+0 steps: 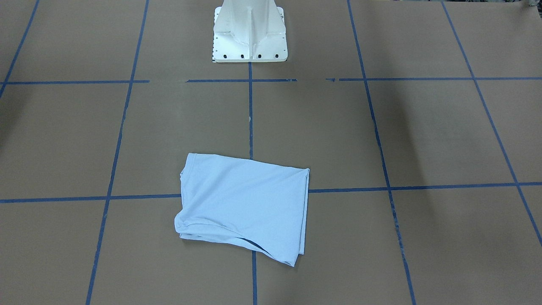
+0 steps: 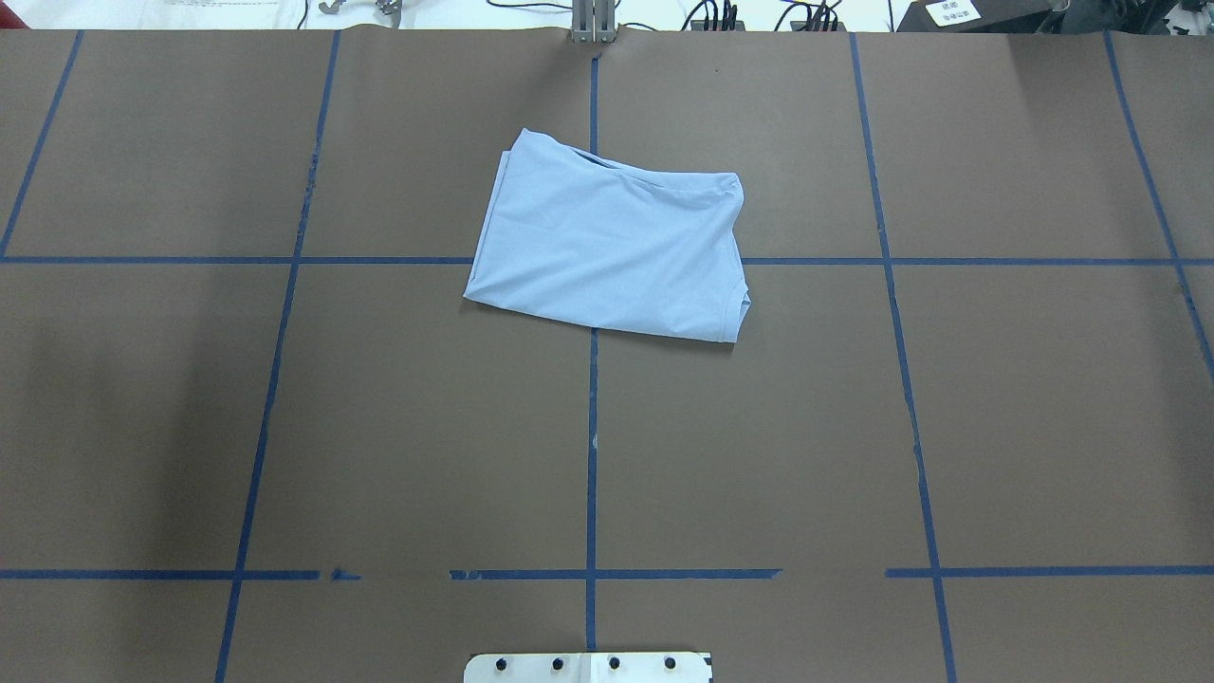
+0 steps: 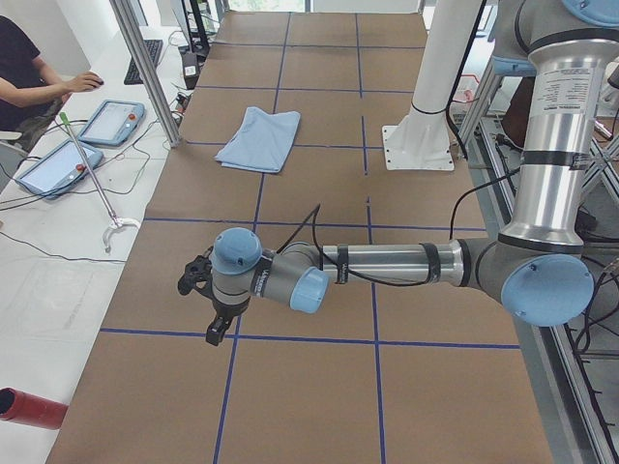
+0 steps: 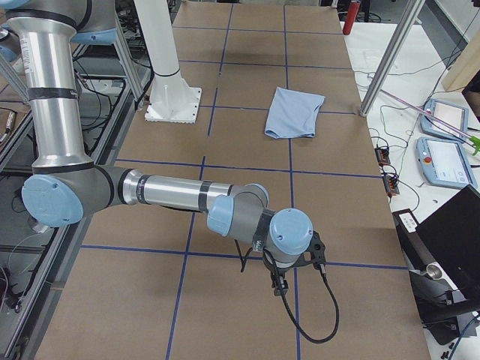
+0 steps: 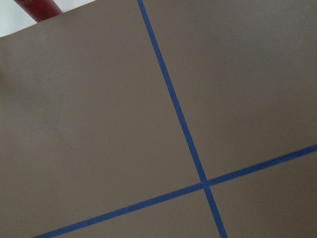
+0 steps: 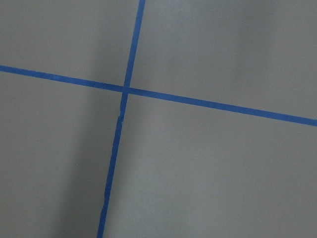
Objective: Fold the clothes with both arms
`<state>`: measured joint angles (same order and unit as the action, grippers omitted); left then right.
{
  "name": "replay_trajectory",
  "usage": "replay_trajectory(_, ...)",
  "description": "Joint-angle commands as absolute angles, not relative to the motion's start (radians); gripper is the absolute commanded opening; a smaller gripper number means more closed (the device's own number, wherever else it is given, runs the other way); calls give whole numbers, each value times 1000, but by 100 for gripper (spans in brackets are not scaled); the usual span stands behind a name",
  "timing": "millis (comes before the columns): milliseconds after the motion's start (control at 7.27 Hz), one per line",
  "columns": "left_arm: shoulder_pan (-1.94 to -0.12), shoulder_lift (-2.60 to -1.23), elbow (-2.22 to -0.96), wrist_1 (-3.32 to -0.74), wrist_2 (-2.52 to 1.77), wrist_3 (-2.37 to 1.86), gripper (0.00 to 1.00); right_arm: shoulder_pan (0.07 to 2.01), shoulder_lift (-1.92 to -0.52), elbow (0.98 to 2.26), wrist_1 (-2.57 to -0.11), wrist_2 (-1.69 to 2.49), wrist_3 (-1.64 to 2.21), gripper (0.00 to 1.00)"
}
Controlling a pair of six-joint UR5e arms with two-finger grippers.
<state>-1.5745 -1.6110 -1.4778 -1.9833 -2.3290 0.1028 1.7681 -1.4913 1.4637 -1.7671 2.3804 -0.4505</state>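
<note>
The light blue T-shirt (image 1: 243, 203) lies folded into a rough rectangle on the brown table, on the side across from the robot base. It also shows in the overhead view (image 2: 607, 247) and both side views (image 3: 259, 138) (image 4: 294, 112). Its print and label are hidden. My left gripper (image 3: 201, 304) hangs over bare table far from the shirt, at the table's left end. My right gripper (image 4: 298, 270) hangs over bare table at the right end. I cannot tell whether either is open or shut. The right wrist view shows only table and blue tape.
The white pedestal base (image 1: 250, 38) stands at the robot's edge. Blue tape lines (image 2: 592, 427) grid the table. A red cylinder (image 3: 29, 406) lies off the left end. Tablets (image 3: 111, 121), an operator (image 3: 19, 68) and a metal post (image 3: 145, 68) are along the far side.
</note>
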Motion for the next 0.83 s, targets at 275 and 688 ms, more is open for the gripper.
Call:
replay_trajectory(275,-1571,-1560,-1457,-2169,-2334,-74,100,1766,-1509,1466,-1643,2384,-371,100)
replay_trajectory(688,-1482,-1589,-1456,-1962,-2143,-61,100,1761,-1508,1473,-1641,2385,-274,100)
